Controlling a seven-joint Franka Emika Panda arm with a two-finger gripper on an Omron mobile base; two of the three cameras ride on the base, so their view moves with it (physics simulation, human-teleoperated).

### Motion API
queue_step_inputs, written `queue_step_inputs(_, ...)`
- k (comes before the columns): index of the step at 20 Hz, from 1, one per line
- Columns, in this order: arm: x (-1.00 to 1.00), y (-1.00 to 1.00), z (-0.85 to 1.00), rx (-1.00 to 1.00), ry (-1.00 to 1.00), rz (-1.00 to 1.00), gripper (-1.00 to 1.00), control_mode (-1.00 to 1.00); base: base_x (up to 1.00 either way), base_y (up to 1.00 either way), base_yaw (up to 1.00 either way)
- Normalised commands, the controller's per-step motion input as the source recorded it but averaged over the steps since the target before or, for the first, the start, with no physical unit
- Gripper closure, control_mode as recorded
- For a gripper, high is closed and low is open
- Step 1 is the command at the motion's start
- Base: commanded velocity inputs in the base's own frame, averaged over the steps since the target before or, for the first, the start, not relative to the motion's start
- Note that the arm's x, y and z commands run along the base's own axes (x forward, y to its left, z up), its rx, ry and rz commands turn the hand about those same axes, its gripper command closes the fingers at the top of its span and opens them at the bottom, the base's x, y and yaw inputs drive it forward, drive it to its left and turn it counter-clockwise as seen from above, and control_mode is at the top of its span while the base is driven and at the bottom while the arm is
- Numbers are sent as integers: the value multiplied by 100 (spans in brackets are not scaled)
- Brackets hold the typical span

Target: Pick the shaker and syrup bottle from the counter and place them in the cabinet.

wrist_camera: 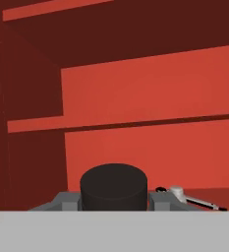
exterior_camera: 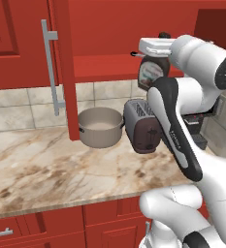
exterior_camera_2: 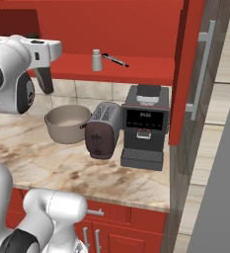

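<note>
i count one dark brown squat syrup bottle with a white-and-brown label (exterior_camera: pixel 152 70) in my claw, and one small pale grey cylindrical shaker (exterior_camera_2: pixel 96 60) on the red shelf. beside the shaker i see one thin dark pen-like rod (exterior_camera_2: pixel 116 60). on the beige marble bench (exterior_camera: pixel 51 160) i count one grey metal pot with two side handles (exterior_camera: pixel 100 127), one brown-and-grey two-slot toaster (exterior_camera_2: pixel 103 130), and one black coffee machine with a dark display panel (exterior_camera_2: pixel 143 127). i see two long vertical silver bar handles, one on each open red cabinet door (exterior_camera: pixel 50 65) (exterior_camera_2: pixel 203 71). one white arm with one claw (exterior_camera: pixel 153 48).
</note>
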Motion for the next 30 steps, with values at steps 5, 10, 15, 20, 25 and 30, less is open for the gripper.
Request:
queue_step_inputs(5, 20, 2, -6, 0, 0, -1, 100, -100, 0, 0, 0)
queue_step_inputs(10, 16, 4, -11, 0, 0, -1, 100, -100, 0, 0, 0)
queue_step_inputs(15, 16, 3, 1, 0, 0, -1, 100, -100, 0, 0, 0)
queue_step_inputs(20, 12, 2, 5, 0, 0, -1, 100, -100, 0, 0, 0)
queue_step_inputs(25, 14, 4, 1, 0, 0, -1, 100, -100, 0, 0, 0)
queue_step_inputs(30, 12, 3, 4, 0, 1, -1, 100, -100, 0, 0, 0)
